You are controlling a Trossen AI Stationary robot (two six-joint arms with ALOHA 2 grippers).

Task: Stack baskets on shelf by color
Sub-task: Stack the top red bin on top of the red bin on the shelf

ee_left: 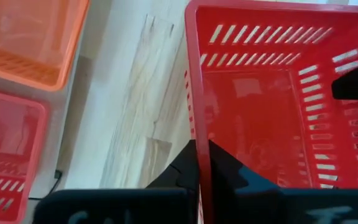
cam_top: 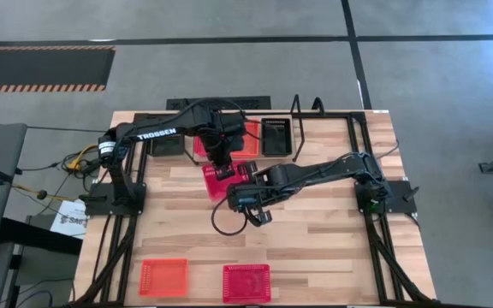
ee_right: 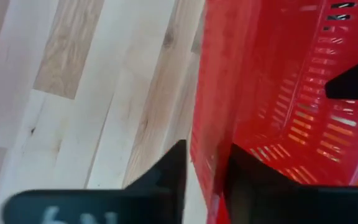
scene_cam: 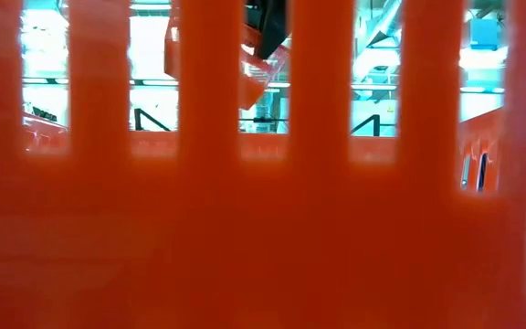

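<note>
Only my left gripper is shut on one red basket (cam_top: pixel 221 182) at the table's middle, in front of the shelf (cam_top: pixel 349 120). My left gripper (cam_top: pixel 222 164) is at its far side and my right gripper (cam_top: pixel 245 183) at its right side. Through the slots in the low view the red basket (scene_cam: pixel 261 64) shows tilted and raised. On the shelf stand a red basket (cam_top: pixel 245 137) and a black basket (cam_top: pixel 276 135). The left wrist view shows an orange basket (ee_left: pixel 30 37) and another red basket (ee_left: pixel 5 155) beside the held one. My left gripper pinches a side wall (ee_left: pixel 193 118) of the red basket at its rim, one finger (ee_left: pixel 229 168) inside and one outside, from above pointing down. The basket sits tilted, off the table. My right gripper is partly open around another wall (ee_right: pixel 207 118) of the same basket, one finger (ee_right: pixel 247 180) inside and one finger (ee_right: pixel 166 174) outside, from above.
An orange basket (cam_top: pixel 163 275) and a red basket (cam_top: pixel 246 282) lie at the table's near edge. The red basket stands right before the low camera and blocks most of that view. Another black basket (cam_top: pixel 165 144) sits at the shelf's left end.
</note>
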